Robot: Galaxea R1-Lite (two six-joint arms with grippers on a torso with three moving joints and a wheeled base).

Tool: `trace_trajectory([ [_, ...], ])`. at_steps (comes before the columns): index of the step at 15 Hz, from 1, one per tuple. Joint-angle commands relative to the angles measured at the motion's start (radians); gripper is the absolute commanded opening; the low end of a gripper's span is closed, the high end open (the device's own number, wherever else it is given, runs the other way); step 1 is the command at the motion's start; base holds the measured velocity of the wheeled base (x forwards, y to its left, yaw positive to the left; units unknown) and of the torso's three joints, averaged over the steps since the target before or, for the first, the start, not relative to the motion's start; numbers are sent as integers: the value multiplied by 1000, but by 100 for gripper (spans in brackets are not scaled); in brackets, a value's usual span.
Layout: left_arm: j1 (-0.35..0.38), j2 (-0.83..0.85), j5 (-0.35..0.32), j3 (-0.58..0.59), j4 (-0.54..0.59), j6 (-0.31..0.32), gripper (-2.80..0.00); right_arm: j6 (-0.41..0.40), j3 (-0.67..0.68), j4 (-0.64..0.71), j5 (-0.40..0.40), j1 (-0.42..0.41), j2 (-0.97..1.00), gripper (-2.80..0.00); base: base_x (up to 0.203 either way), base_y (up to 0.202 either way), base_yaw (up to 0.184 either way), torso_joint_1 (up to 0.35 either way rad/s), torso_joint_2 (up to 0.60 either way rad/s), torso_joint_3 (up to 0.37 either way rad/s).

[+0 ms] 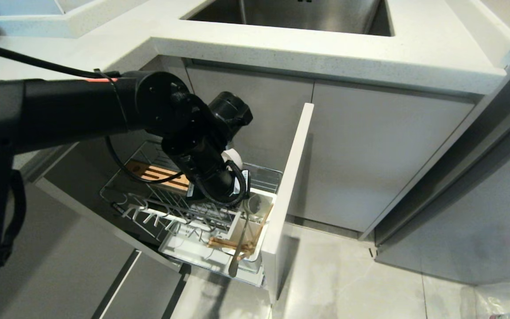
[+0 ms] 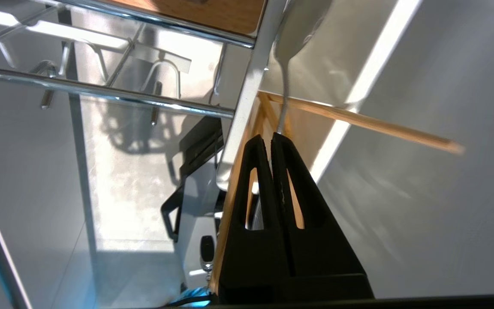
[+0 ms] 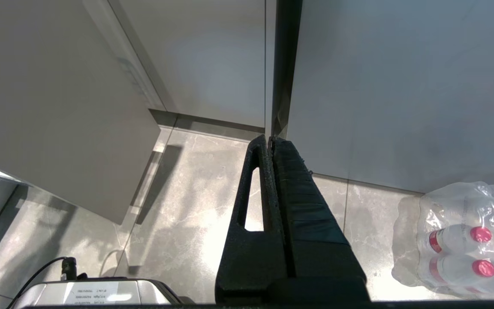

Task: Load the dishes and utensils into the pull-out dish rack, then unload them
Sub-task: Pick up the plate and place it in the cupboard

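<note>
Spoon (image 2: pixel 284 92) handle pinched at the tips of the left pincer (image 2: pixel 271 139), whose two black fingers are pressed together on the thin metal stem. The spoon's long axis runs straight on from the fingertips, its round bowl at the far end, so any lift should likely follow that line. It stands in the white utensil cup (image 1: pixel 255 221) at the front corner of the pull-out dish rack (image 1: pixel 148 195), just inside the pale cabinet front (image 1: pixel 288 195). Wooden chopsticks (image 2: pixel 358 122) share the cup, one lying slantwise across the stem and close enough to be dragged along. The cream bowl (image 1: pixel 233 157) peeks out behind the left arm. The right pincer (image 3: pixel 271 141) hangs closed and empty over the floor, well apart; the left arm is the nearer.
</note>
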Motion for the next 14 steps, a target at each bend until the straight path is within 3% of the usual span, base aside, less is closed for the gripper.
trace_trajectory([
  [1, -1, -72, 1, 0, 5, -4, -280, 0, 2, 0, 0, 0, 0, -280, 0, 0, 0, 0, 0, 0],
  [6, 3, -265, 4, 0, -2, -4, -280, 0, 2, 0, 0, 0, 0, -280, 0, 0, 0, 0, 0, 0],
  [9, 25, -378, 56, 1, -38, -5, -280, 0, 2, 0, 0, 0, 0, -280, 0, 0, 0, 0, 0, 0],
  [14, 219, -529, 116, 3, -161, 1, -280, 0, 2, 0, 0, 0, 0, -280, 0, 0, 0, 0, 0, 0],
])
